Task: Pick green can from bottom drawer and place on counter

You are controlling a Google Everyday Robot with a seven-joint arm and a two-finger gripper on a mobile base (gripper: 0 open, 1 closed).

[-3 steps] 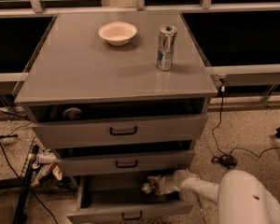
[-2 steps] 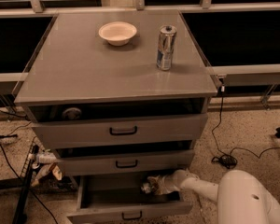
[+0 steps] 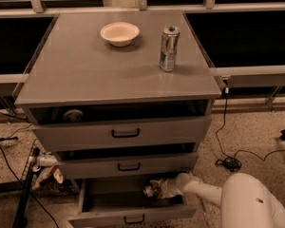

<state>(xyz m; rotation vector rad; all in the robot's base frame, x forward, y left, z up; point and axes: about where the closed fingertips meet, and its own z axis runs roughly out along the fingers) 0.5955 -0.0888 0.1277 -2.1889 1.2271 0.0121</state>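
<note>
Low in the bottom drawer, green can lies at gripper; grasp unclear.

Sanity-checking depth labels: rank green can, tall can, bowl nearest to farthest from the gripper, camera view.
1. green can: in the bottom drawer, right at the gripper.
2. tall can: up on the counter, right side.
3. bowl: counter, back left.

I count 3 drawers, each with 1 black handle. The desk carries 1 bowl at 11 o'clock and 1 tall can at 1 o'clock. That makes 2 cans with the 1 green can, which sits in the bottom drawer at 6 o'clock, by my fingers.
</note>
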